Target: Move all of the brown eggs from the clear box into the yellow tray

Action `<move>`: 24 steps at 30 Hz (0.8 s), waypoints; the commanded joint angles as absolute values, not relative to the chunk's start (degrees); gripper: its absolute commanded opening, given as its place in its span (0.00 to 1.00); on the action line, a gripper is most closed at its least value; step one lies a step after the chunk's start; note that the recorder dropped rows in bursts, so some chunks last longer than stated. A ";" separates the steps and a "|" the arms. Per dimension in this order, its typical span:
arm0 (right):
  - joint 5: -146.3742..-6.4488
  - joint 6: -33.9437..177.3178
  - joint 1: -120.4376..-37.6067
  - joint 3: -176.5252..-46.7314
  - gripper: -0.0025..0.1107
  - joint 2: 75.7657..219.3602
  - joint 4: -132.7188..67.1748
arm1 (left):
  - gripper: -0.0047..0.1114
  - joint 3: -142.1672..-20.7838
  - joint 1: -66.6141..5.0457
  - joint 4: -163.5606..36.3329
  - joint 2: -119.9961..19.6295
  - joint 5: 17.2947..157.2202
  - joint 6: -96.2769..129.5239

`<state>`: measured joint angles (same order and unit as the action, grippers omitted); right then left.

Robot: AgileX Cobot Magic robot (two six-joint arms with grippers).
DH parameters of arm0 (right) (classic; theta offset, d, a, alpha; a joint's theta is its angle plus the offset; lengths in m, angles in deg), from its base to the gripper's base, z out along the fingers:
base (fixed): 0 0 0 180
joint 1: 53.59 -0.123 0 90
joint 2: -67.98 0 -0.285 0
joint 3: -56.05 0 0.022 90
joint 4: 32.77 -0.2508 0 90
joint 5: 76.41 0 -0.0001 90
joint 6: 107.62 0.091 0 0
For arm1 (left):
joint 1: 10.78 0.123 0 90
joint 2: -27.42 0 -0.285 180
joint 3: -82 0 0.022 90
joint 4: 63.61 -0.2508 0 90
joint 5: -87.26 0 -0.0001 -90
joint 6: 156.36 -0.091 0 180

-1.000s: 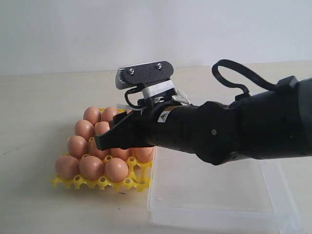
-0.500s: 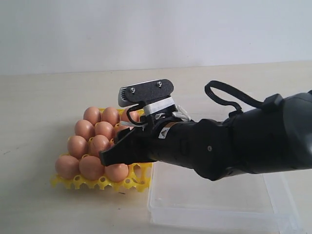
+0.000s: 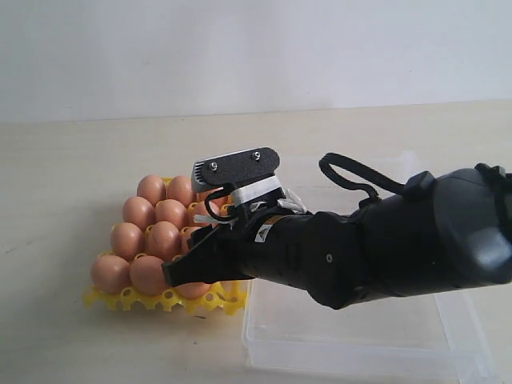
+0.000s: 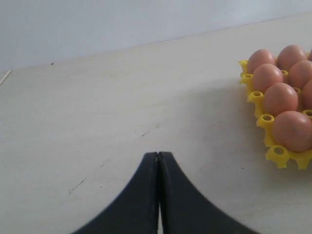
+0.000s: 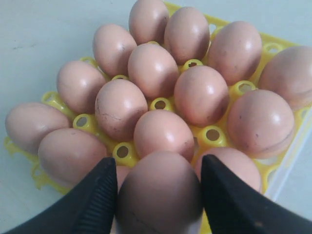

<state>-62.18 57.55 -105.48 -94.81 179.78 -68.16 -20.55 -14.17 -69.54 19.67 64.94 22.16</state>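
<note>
Right wrist view, right claw (image 5: 158,170) clamped on an egg (image 5: 158,197) low over the tray (image 5: 50,99), other eggs (image 5: 153,68) sat in its cups, box (image 3: 360,328) lay just beside the tray, left claw (image 4: 158,161) pressed together above the worktop (image 4: 97,97).

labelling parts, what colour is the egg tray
The tray is bright yellow, clearest in the right wrist view.

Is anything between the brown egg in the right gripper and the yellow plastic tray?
Nothing visible. The right gripper holds the oval brown egg above the yellow plastic egg tray, with neighbouring eggs close beside it; the cup beneath is hidden.
</note>
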 commanded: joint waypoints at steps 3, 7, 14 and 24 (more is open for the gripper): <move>-60.64 56.80 -105.61 -94.54 0.02 179.70 -68.41 | 0.04 -20.78 -14.07 -69.40 19.63 65.47 22.31; -60.38 56.60 -105.61 -94.54 0.02 179.70 -68.41 | 0.04 -20.78 -14.07 -69.40 19.63 65.47 22.31; -61.77 56.04 -105.61 -94.54 0.02 179.70 -68.66 | 0.04 -20.78 -14.07 -69.40 19.63 65.47 22.31; -63.09 55.76 -104.80 -94.54 0.02 179.70 -68.78 | 0.04 -20.78 -14.07 -69.40 19.63 65.47 22.31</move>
